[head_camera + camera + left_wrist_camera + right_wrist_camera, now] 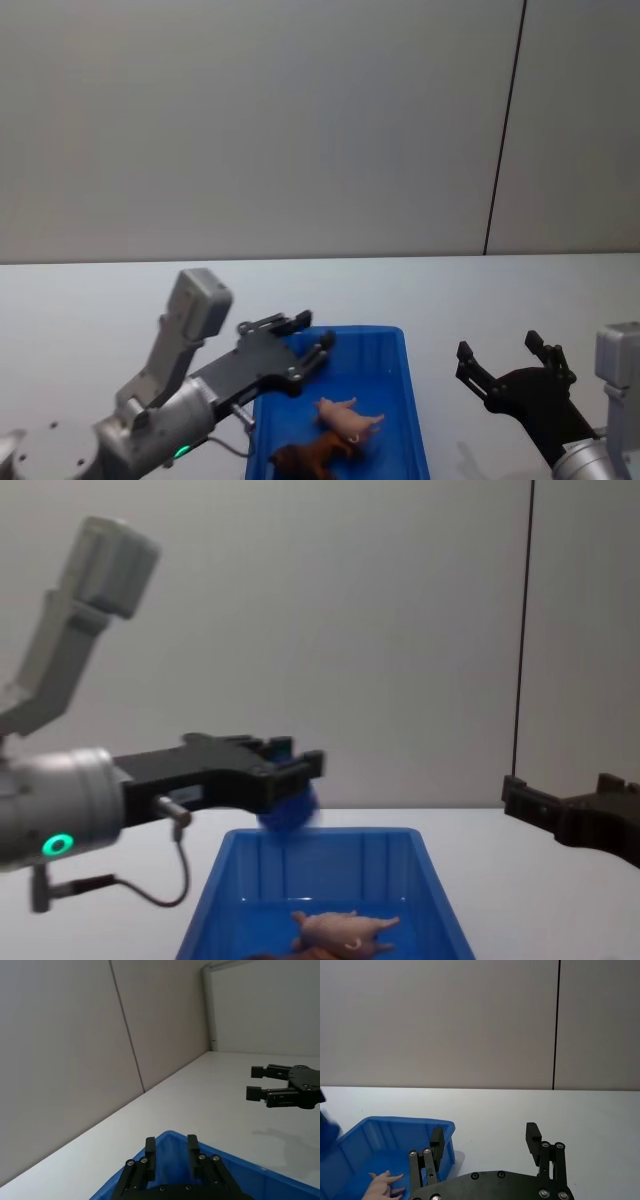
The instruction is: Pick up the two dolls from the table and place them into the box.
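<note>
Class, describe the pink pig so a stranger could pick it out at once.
Find the blue box on the white table, between the two grippers. Two toy animals lie inside it; the pink pig lies just beyond the reddish-brown animal. Its pale pink colour sets it apart.

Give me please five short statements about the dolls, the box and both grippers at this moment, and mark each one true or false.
1. The pink pig lies inside the blue box. True.
2. The reddish-brown animal stands on the table outside the box. False: it lies in the box, beside the pig.
3. The left gripper is above the box's far left corner, open and empty. True.
4. The right gripper is shut on a doll. False: it is open, holds nothing, and is above the table to the right of the box.
5. The box lies upside down. False: it sits upright with its opening upward.
</note>
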{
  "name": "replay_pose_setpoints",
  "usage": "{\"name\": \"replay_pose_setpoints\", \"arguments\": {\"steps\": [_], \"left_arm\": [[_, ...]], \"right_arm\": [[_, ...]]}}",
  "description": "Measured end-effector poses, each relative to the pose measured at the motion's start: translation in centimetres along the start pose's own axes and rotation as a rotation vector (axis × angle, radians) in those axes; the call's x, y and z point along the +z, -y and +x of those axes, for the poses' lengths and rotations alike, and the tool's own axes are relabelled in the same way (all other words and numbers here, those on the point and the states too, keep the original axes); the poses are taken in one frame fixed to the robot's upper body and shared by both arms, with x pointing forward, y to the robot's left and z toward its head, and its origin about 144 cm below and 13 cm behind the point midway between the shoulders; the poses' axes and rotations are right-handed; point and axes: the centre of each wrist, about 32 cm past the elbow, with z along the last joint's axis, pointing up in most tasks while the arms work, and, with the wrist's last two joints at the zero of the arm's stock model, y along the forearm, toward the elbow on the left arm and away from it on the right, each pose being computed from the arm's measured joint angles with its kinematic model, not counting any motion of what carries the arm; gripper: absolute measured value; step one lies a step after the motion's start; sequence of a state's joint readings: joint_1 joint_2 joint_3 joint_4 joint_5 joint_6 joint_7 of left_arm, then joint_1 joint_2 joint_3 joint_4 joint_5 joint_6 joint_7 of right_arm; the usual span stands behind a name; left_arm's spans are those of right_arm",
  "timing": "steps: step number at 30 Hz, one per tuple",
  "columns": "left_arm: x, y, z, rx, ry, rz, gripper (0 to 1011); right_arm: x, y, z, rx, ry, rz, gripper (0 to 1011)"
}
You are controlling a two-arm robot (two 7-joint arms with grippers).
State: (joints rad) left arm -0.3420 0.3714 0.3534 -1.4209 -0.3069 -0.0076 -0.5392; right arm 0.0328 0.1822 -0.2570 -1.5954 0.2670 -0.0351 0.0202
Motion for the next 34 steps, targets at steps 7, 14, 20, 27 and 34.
{"name": "replay_pose_setpoints", "arguments": {"steps": [7,14,20,27,34], "left_arm": [[0.3,2.0,0.5,-0.076,0.019,0.004,611],[0.6,3.2,0.8,-0.119,0.031,0.007,820],[0.7,3.7,0.9,-0.141,0.035,0.009,962],[0.8,4.2,1.0,-0.158,0.039,0.011,1001],[0.9,4.5,1.1,-0.169,0.042,0.012,1001]], "right_arm": [[0.0,0.0,0.0,0.000,0.000,0.000,1001],[0.0,0.0,0.0,0.000,0.000,0.000,1001],[0.0,0.0,0.0,0.000,0.000,0.000,1001],[0.0,0.0,0.0,0.000,0.000,0.000,1001],[0.0,0.0,0.0,0.000,0.000,0.000,1001]]}}
